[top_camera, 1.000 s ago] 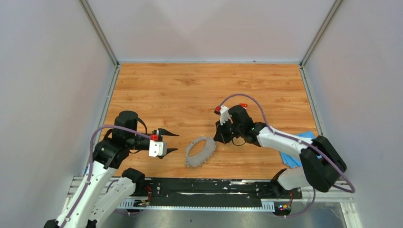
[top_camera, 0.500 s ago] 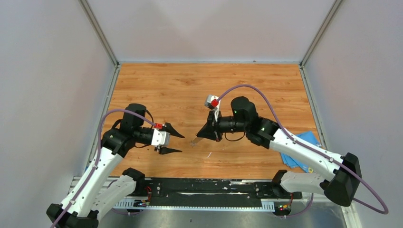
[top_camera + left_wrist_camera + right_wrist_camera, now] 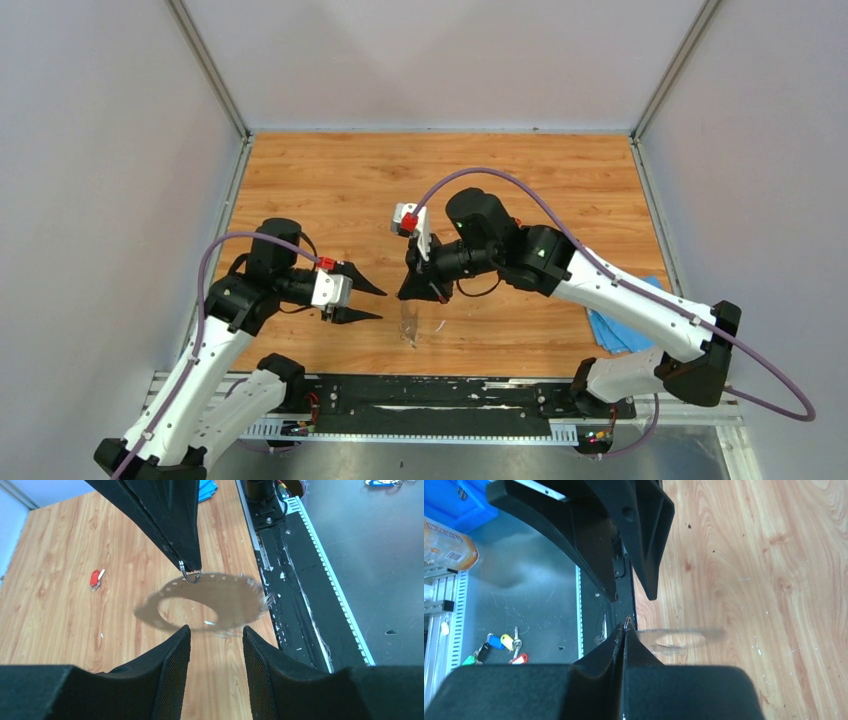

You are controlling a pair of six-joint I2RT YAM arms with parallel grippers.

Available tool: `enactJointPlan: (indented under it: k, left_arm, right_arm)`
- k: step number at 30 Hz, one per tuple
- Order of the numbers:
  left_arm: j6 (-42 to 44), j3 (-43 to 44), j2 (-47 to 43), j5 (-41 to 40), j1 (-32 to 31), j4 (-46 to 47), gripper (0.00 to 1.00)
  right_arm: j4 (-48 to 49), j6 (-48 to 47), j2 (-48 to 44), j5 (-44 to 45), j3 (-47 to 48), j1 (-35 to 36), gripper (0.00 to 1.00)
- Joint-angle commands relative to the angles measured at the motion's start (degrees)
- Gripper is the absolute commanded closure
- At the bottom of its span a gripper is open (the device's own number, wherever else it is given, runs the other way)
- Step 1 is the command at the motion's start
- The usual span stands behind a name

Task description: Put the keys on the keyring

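Top view: the right gripper [image 3: 410,295] is clamped on the keyring [image 3: 410,325], which hangs blurred over the near part of the table [image 3: 350,170]. The left gripper [image 3: 380,305] is spread apart just beside it. Left wrist view: its own fingers [image 3: 175,660] gape below the blurred keyring [image 3: 210,600], which the right gripper [image 3: 190,567] pinches at the rim, and a red key [image 3: 95,578] lies on the wood well apart. Right wrist view: the right gripper [image 3: 625,627] is pressed together on the keyring [image 3: 679,637] edge, with the left gripper [image 3: 634,597] parted beyond.

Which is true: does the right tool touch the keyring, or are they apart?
Touching. The left wrist view shows the right tool shut on the rim of the keyring, which hangs from it, blurred.
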Motion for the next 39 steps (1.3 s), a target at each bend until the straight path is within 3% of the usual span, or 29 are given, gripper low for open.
enactJointPlan:
  k: [1, 10, 29, 36, 39]
  left_arm:
    - [-3.3, 2.0, -1.1, 2.1, -0.3, -0.1, 0.55]
    - [-3.6, 2.8, -1.0, 4.0, -0.3, 0.0, 0.63]
    - [-3.3, 3.5, 0.2, 6.4, -0.3, 0.0, 0.66]
    - [-3.2, 3.4, 0.5, 7.1, -0.3, 0.1, 0.82]
    - [-3.1, 3.3, 0.5, 7.0, -0.3, 0.1, 0.99]
  right_arm:
    - [-8.8, -4.1, 1.1, 1.3, 3.9, 2.1, 1.00]
    - [-12.2, -4.8, 4.5, 1.6, 8.6, 3.4, 1.00]
    - [-25.2, -10.2, 15.5, 3.7, 24.1, 7.2, 1.00]
    - [-26.2, -11.0, 16.8, 4.6, 26.1, 7.9, 1.00]
    - [-26.2, -10.9, 17.1, 4.8, 26.7, 8.0, 1.00]
